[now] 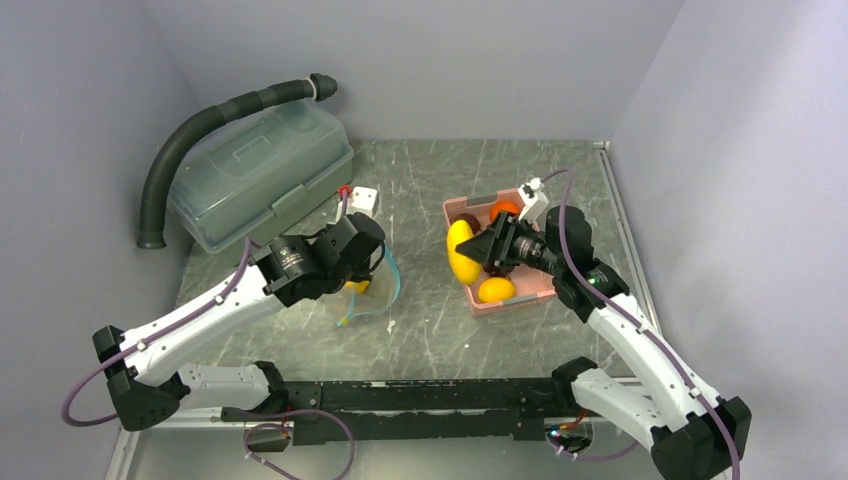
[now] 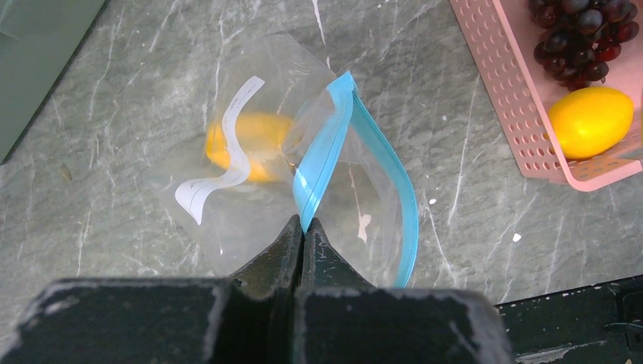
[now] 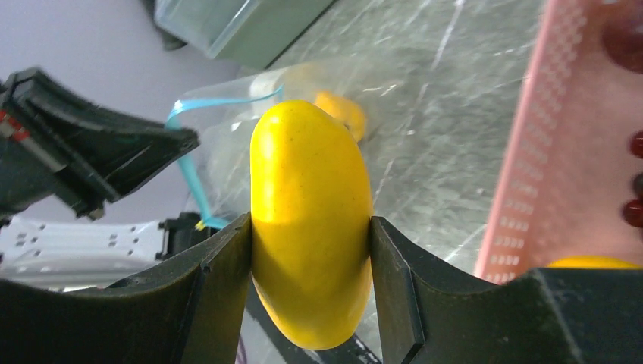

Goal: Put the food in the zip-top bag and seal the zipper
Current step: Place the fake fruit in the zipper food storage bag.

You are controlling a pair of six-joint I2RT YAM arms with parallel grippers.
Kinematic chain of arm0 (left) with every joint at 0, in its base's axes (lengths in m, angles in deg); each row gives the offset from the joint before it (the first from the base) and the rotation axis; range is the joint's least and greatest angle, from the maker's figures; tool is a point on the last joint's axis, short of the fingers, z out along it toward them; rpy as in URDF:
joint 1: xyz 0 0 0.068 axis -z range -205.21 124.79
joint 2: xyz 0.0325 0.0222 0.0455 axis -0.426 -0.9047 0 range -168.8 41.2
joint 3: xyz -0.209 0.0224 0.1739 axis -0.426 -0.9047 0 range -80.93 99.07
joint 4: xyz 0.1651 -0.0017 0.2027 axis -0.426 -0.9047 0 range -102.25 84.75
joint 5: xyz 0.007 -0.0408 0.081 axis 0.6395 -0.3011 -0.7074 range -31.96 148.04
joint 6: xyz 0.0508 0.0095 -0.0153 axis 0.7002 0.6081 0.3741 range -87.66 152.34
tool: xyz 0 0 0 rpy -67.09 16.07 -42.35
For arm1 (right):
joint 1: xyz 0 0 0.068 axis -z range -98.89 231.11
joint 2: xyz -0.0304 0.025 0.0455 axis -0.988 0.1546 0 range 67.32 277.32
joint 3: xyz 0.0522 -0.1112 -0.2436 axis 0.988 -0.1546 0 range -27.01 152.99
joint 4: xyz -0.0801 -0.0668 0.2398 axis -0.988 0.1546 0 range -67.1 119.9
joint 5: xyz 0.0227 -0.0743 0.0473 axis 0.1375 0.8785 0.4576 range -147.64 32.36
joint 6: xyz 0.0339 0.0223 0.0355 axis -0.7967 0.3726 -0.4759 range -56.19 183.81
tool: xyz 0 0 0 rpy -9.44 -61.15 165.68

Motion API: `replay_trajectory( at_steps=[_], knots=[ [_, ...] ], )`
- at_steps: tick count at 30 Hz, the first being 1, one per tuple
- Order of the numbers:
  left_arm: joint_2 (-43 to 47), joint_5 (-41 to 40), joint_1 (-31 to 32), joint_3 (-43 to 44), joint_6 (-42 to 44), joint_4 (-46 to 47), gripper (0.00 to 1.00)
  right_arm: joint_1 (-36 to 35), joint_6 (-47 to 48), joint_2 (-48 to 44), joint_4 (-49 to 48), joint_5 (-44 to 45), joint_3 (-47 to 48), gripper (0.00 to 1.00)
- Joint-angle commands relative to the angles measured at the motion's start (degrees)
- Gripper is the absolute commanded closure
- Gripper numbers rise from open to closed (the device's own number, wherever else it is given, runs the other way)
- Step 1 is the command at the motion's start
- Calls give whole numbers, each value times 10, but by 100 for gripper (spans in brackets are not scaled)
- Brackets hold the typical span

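Observation:
My left gripper (image 2: 304,221) is shut on the teal zipper (image 2: 326,144) of the clear zip-top bag (image 2: 258,189), holding its mouth open. One yellow fruit (image 2: 246,144) lies inside the bag. In the top view the left gripper (image 1: 362,268) is over the bag (image 1: 375,285). My right gripper (image 3: 311,227) is shut on a yellow mango-like fruit (image 3: 311,220), held at the left side of the pink basket (image 1: 540,290); it shows in the top view (image 1: 461,250). The basket holds another yellow fruit (image 1: 496,289), an orange (image 1: 503,210) and grapes (image 2: 580,34).
A large translucent green-grey lidded box (image 1: 262,172) stands at the back left with a black corrugated hose (image 1: 200,130) behind it. The small white block (image 1: 362,199) near the box is part of my left arm. Grey walls close in left, back and right.

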Motion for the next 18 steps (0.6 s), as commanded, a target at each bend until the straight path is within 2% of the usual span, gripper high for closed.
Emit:
replay_trajectory(
  at_steps=[1, 11, 18],
  knots=[
    [7, 13, -2, 9, 3, 15, 100, -21, -33, -9, -116, -91, -26, 68],
    [9, 17, -2, 5, -2, 17, 100, -127, -78, 42, -192, -79, -31, 68],
    [11, 19, -3, 3, -3, 21, 100, -172, -119, 100, -235, -66, -20, 68]
  ],
)
